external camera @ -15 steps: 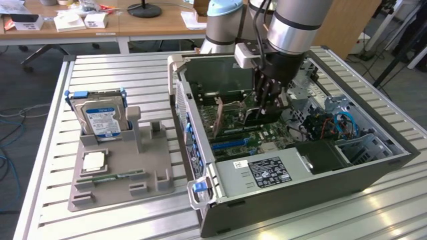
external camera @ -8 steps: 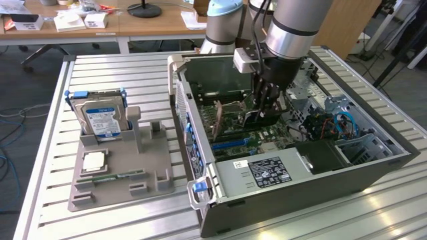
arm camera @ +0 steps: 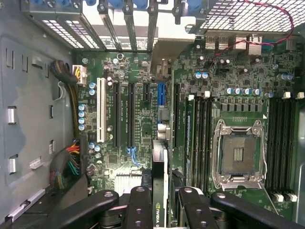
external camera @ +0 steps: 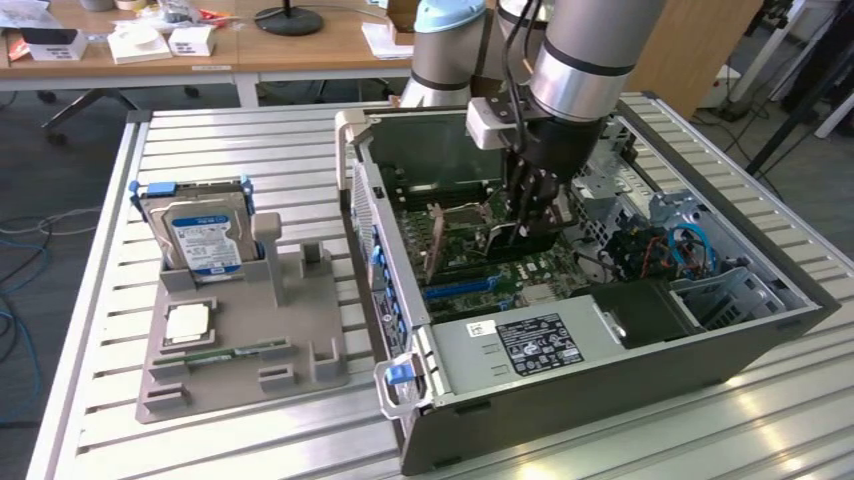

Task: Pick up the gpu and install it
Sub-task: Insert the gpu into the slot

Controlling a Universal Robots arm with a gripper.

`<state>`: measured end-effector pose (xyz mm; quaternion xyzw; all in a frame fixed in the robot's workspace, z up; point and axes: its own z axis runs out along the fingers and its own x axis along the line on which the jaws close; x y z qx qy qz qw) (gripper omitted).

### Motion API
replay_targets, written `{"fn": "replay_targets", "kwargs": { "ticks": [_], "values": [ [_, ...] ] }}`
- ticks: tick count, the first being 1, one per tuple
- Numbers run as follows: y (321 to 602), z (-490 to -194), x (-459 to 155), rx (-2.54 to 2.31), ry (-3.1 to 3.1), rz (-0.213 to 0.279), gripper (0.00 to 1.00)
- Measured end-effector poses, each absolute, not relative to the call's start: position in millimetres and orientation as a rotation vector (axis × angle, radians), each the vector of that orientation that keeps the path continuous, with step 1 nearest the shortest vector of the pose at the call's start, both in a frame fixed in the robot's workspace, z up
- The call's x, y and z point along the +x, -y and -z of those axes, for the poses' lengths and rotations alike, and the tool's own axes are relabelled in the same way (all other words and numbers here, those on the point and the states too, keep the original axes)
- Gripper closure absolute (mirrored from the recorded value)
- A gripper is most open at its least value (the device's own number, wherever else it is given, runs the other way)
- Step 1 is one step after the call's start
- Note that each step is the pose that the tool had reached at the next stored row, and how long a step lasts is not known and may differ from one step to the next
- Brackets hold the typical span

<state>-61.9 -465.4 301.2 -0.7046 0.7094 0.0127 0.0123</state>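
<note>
Exterior view first: the arm reaches down into the open computer case (external camera: 400, 330), and the gripper (external camera: 534, 215) is low over the motherboard (external camera: 534, 270) with the gpu (external camera: 523, 238) clamped between its fingers. The hard drive (external camera: 207, 235) stands in the grey parts tray (external camera: 240, 340) out on the exterior view's left, well apart. Over to the wrist view: the gripper (arm camera: 161, 210) pinches the gpu (arm camera: 160, 162) by its flat faces, so we see it edge-on. It hangs roughly in line with the blue expansion slot (arm camera: 160, 93), and that grip probably keeps the connector edge free to face the slots.
</note>
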Motion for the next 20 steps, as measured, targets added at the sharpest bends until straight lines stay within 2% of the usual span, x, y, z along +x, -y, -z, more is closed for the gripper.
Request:
{"fn": "replay_targets", "kwargs": {
  "ticks": [12,20],
  "values": [
    [463,-298,-72,-2.196,-2.211,-0.039,0.73],
    [463,-287,-73,-2.196,-2.211,-0.039,0.73]
  ]
}}
